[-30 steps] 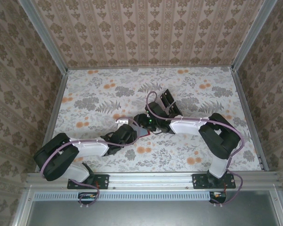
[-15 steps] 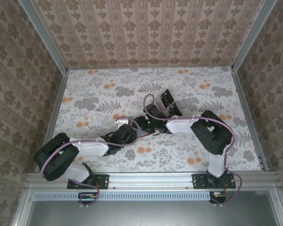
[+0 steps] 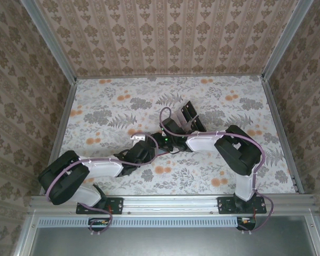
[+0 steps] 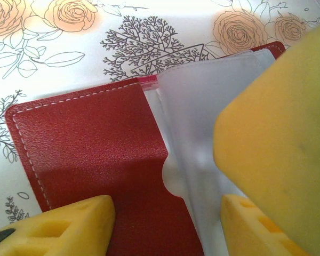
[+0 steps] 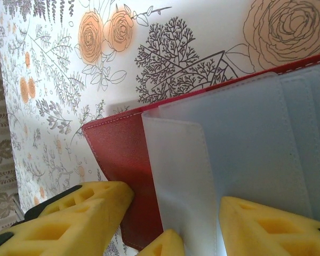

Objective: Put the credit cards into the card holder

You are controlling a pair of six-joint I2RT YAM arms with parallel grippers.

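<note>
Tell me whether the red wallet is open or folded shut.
Open: the red wallet lies spread on the table, its pale clear sleeves fanned out over the red inside.

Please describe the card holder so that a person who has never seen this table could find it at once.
Go to the middle of the flowered table, where the left gripper and right gripper meet. The card holder lies open there. It alone is red, with white stitching and pale translucent pockets, unlike the dark rack behind it.

A floral tablecloth [image 3: 112, 114] carries a dark-slotted tray [image 3: 188, 109], with wallpapered walls [image 3: 165, 37] around.
</note>
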